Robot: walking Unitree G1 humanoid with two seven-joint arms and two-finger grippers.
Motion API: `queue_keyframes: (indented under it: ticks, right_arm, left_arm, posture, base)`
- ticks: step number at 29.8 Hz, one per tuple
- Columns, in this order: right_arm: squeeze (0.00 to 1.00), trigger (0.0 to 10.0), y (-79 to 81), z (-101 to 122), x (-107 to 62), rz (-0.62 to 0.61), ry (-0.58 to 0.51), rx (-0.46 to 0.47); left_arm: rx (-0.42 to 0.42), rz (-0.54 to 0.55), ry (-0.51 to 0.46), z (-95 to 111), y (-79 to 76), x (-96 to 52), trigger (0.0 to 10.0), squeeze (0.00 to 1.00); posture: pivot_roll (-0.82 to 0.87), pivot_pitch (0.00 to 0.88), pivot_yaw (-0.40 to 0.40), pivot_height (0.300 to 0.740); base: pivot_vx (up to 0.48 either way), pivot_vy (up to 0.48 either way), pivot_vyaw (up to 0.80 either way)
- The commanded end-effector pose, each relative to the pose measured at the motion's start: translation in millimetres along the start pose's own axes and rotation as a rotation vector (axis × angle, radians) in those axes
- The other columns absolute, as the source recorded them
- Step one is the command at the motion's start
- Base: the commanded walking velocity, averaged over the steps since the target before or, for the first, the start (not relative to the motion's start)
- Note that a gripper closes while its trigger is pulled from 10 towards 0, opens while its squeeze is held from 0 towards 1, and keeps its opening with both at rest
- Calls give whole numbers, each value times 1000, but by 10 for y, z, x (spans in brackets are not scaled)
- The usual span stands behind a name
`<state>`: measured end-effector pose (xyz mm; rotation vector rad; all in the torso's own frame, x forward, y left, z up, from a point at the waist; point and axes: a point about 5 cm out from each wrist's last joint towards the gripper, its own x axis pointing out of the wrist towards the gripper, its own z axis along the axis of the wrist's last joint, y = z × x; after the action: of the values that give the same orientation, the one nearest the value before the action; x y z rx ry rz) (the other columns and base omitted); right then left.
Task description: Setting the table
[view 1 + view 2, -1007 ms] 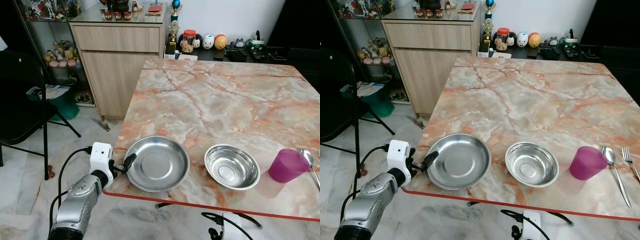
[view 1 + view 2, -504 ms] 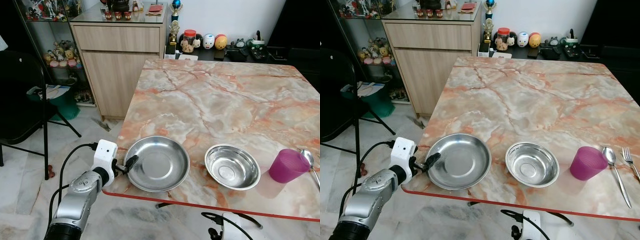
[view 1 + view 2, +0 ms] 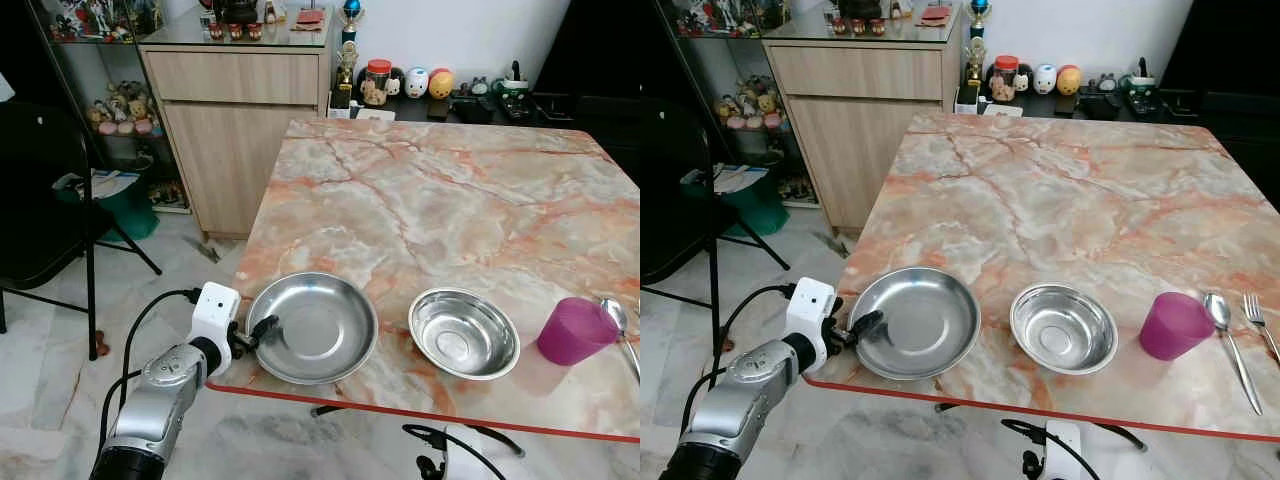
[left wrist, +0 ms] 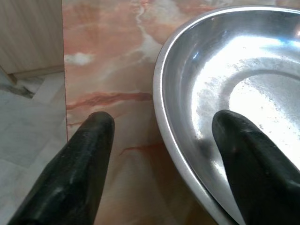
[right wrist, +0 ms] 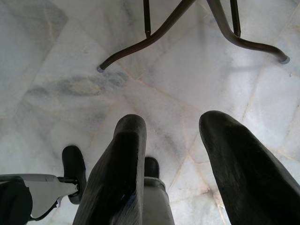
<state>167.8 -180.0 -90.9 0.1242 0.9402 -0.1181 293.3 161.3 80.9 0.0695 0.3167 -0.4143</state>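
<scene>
The left pincer [image 3: 262, 329] sits at the near left corner of the counter [image 3: 440, 200], its two black fingers [image 4: 89, 154] spread apart and straddling the left rim of the steel plate [image 3: 315, 328]: one finger lies inside the dish, the other outside it on the marble, and from the wrist view neither looks pressed against the metal, so I'd call it released rather than gripping. The plate rests flat near the counter's front edge, close to that left corner, with the steel bowl [image 3: 464, 333] just beside it along the same edge and a purple cup [image 3: 577, 331] further toward the right corner, a spoon [image 3: 1225, 330] and fork [image 3: 1260, 320] lying beyond that. The plate looks thin, stiff and light, and its polished surface is likely slick, so a pinch on the sloping wall could slide off; the raised rim, where the fingers already bracket it, seems the sensible place to bite. Being metal it won't break, but it could scrape or skate over the smooth marble if nudged. The right pincer [image 5: 171, 154] hangs idle below the counter with its fingers parted, above the tiled floor [image 5: 56, 56].
</scene>
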Motion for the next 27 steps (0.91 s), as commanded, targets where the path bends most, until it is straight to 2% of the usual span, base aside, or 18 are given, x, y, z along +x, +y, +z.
queue_keyframes:
  ticks: [1,14,27]
  right_arm:
    - [0,10000,3,4,2,6,3,-5]
    - [0,10000,3,2,1,8,6,-9]
    - [0,10000,7,-2,1,10,8,-13]
  left_arm:
    - [22,-6,21,-12,2,-13,0,0]
    - [26,-5,10,24,15,-15,0,0]
    - [72,-7,-8,88,19,-14,0,0]
  posture:
    - [60,0,-30,740]
    - [63,0,-30,740]
    - [68,0,-30,740]
  base:
    - [0,0,0]
    - [0,0,0]
    - [0,0,0]
